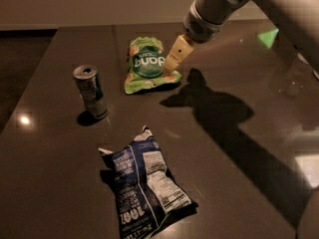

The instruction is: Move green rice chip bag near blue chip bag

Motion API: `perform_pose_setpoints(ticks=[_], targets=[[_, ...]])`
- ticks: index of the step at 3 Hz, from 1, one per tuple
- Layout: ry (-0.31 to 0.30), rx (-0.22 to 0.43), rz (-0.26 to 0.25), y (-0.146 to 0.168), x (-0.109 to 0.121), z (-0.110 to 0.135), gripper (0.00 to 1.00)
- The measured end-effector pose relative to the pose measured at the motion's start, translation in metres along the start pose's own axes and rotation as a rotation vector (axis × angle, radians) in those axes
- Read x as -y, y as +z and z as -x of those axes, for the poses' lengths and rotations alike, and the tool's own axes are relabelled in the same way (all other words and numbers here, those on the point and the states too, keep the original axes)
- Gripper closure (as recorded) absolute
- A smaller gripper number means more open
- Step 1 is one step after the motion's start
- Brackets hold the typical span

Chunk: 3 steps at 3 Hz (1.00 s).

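The green rice chip bag (146,65) lies flat on the dark table at the back centre, its dark green logo facing up. The blue chip bag (146,186) lies crumpled at the front centre, white label panel up. My gripper (174,60) hangs from the arm coming in from the upper right. Its cream fingers sit just above the green bag's right edge and hold nothing.
A silver drink can (91,92) stands upright left of the green bag. The dark table (55,193) has its left edge running down the frame. A clear glass object (291,78) stands at the far right. The arm's shadow falls across the table's right half.
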<state>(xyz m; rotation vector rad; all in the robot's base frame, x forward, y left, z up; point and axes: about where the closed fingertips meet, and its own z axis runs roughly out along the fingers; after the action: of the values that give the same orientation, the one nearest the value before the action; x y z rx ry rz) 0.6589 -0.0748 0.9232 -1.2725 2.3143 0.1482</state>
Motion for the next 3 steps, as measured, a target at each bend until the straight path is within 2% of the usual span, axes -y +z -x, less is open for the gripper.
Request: perform_pose_setpoints(ticks=[2, 3], targets=[[0.041, -0.001, 0.051, 0.063, -0.007, 0.042, 0.00], [0.058, -0.010, 0.076, 0.087, -0.010, 0.054, 0.00]])
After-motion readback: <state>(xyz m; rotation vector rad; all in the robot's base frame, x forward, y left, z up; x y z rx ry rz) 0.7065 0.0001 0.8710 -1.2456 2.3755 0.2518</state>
